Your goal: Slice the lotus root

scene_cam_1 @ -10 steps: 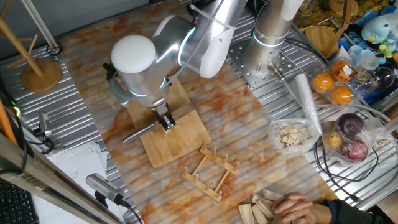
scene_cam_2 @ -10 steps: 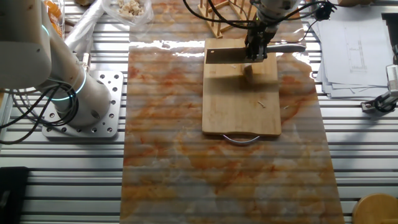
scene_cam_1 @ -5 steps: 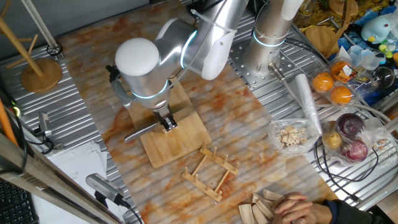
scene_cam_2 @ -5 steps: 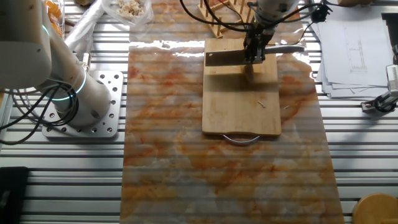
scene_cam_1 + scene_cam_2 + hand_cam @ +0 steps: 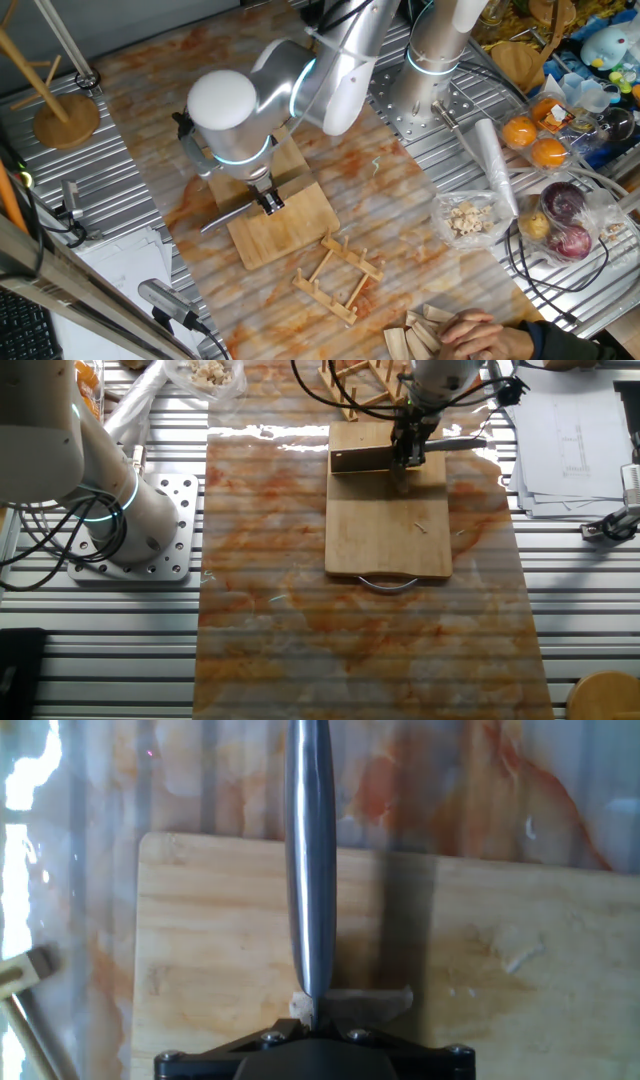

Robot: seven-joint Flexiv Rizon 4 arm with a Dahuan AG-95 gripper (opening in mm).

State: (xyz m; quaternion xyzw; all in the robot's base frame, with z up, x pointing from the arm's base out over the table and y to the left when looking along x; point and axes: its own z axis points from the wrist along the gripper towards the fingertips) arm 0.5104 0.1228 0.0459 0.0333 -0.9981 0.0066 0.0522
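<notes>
Your pincer (image 5: 408, 448) is clamped on the spine of a knife (image 5: 365, 457), whose broad blade lies over the far end of the wooden board (image 5: 385, 525) in the other fixed view, its silver handle running off toward the papers (image 5: 565, 435) on your right side of that picture. In the hand view you look straight down the knife's spine (image 5: 311, 860), and a small pale piece of lotus root (image 5: 300, 1007) shows right at the blade's near end, touching it, on the board (image 5: 220, 940). A tiny pale scrap (image 5: 422, 527) lies further down the board, apart from the blade. The board rests on the orange-marbled mat (image 5: 270, 580) that covers the middle of the ribbed metal table (image 5: 100, 620). Just beyond the board's far edge stands a wooden rack (image 5: 338, 272). Near the arm's base (image 5: 135, 530) sits a clear bag of pale chunks (image 5: 465, 218), with oranges (image 5: 535, 140) and red onions (image 5: 565, 220) close beside it at the table's edge. The mat's near half lies open below the board.
</notes>
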